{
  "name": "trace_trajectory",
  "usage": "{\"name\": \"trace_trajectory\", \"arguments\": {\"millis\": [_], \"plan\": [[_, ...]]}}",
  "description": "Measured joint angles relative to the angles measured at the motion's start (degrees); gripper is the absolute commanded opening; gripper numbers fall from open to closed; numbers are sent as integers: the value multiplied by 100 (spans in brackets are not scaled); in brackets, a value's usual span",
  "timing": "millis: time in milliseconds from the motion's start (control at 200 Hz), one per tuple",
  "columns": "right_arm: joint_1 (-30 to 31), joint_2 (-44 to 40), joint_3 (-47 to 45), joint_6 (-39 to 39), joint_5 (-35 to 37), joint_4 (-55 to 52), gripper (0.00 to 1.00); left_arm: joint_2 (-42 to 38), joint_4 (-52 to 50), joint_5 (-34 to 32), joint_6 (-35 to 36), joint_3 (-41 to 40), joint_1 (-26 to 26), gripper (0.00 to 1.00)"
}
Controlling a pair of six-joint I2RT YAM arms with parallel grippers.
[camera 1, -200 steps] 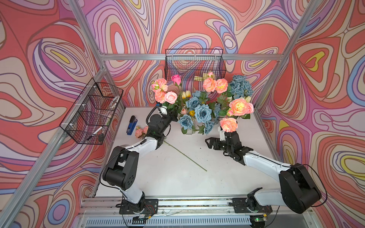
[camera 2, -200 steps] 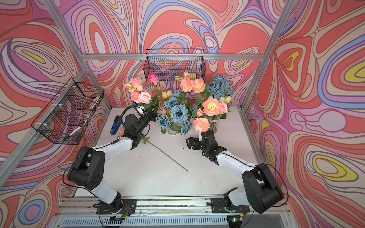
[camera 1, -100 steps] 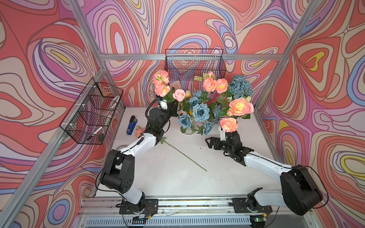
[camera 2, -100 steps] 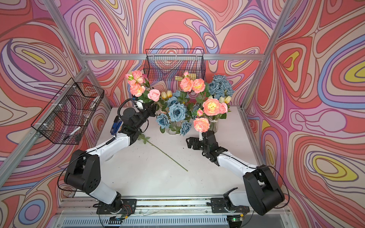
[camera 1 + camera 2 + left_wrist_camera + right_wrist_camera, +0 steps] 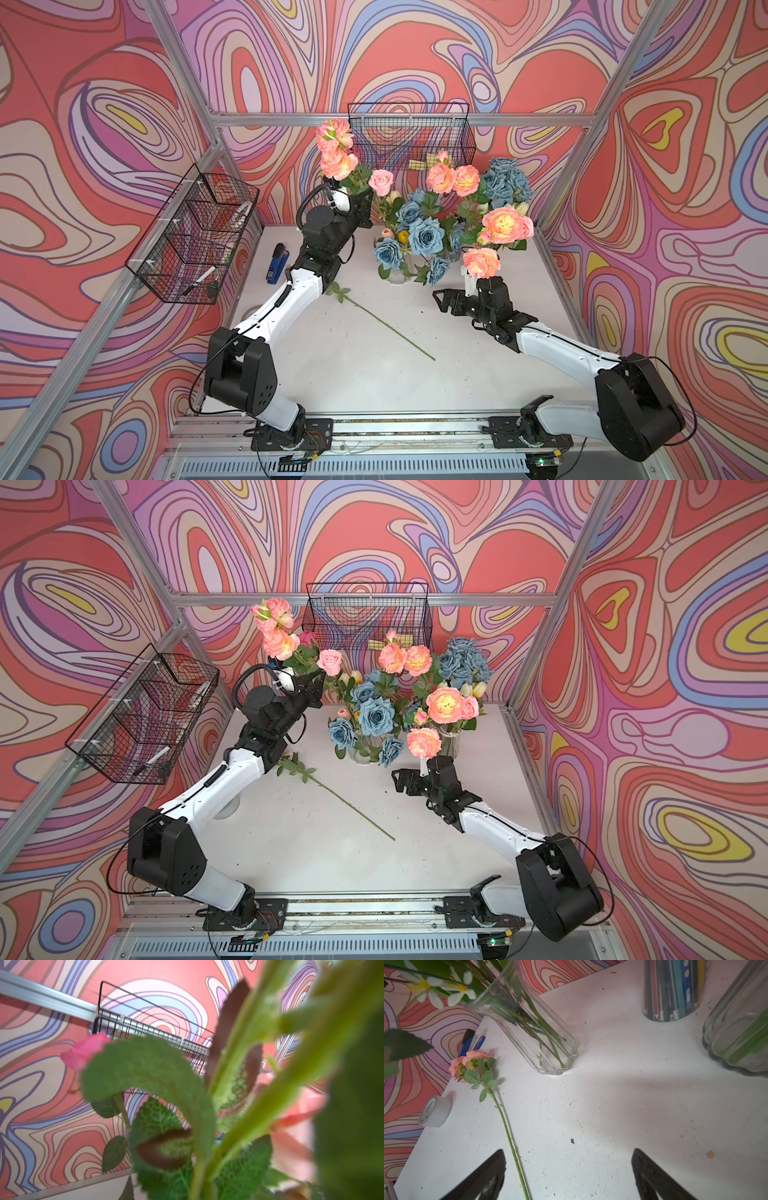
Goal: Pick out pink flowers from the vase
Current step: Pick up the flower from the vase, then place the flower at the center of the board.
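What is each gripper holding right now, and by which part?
Left gripper shut on the peach-pink peony spray with leafy green stem, gripped on the stem below the blooms. Right gripper open, holding nothing.

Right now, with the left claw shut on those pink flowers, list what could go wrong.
1. The pink flowers in the left claw sit close to the wire basket in both top views; they could snag its mesh.
2. Their leaves crowd a neighbouring pink rose, which might be dragged along and tip the clear vase.
3. The open right claw hangs beside the loose pink flower's stem on the table and could knock it.
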Motion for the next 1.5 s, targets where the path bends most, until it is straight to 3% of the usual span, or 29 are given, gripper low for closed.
{"name": "trace_trajectory", "arguments": {"millis": [466,866,1172,1497], "plan": [[0,-48,-72,-133,-343,389,96,-173,-1366,-52,343,1224,0,0],[0,247,-153,-243,-533,874,98,-667,-2643,-529,831,2428,2,0],[98,1032,-149,-496,-275,1458,98,-1078,-3346,-935,876,2688,7,0],[538,2363,-153,-960,452,3523,98,-1762,-3799,-1453,520,2262,7,0]]}}
